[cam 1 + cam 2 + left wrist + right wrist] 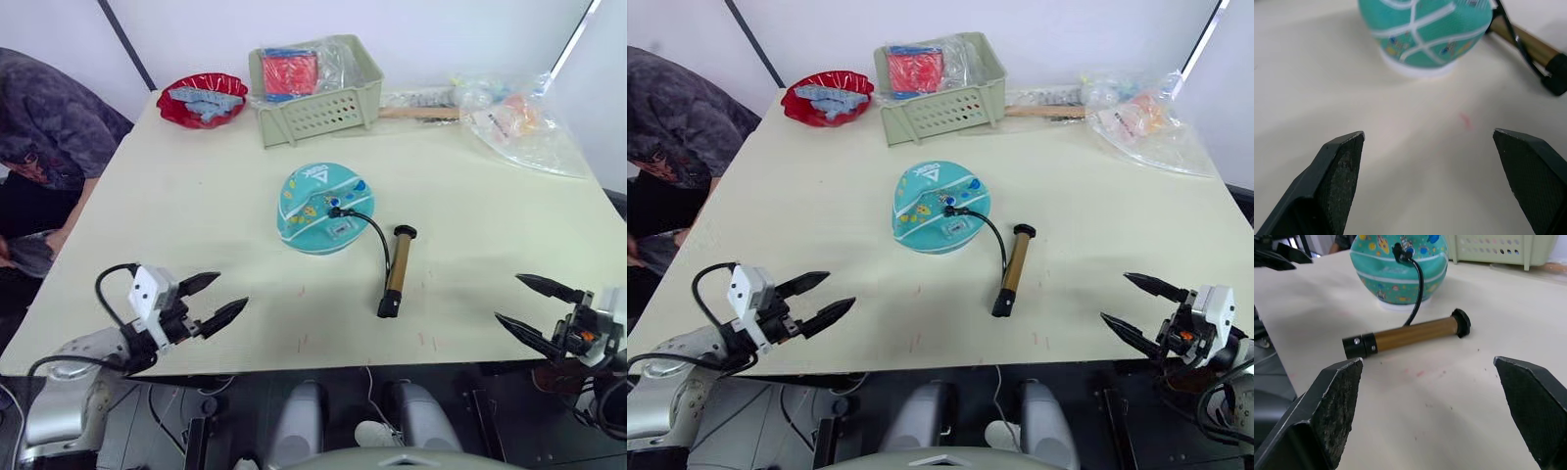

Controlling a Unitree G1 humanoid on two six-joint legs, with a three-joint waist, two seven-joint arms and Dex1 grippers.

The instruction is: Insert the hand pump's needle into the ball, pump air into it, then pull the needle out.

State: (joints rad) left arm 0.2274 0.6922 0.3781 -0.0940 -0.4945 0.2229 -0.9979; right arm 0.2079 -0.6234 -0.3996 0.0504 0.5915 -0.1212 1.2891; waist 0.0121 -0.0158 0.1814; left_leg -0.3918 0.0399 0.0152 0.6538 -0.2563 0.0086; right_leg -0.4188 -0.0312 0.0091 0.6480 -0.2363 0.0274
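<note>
resting beside ball [324, 208]: hand pump [397, 271]

You see a pebbled teal rubber ball [321, 208]; a brushed bronze metal pump cylinder [397, 271] with matt black plastic caps; a smooth matt cream tabletop [196, 215]; a perforated green plastic basket [315, 106].

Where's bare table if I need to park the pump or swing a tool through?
Bare: the wide strip along the near edge between the left tool and right tool, and the left side from the ball up to the red bowl. Crowded: the far edge with the basket and plastic bags, and where the pump lies.
</note>
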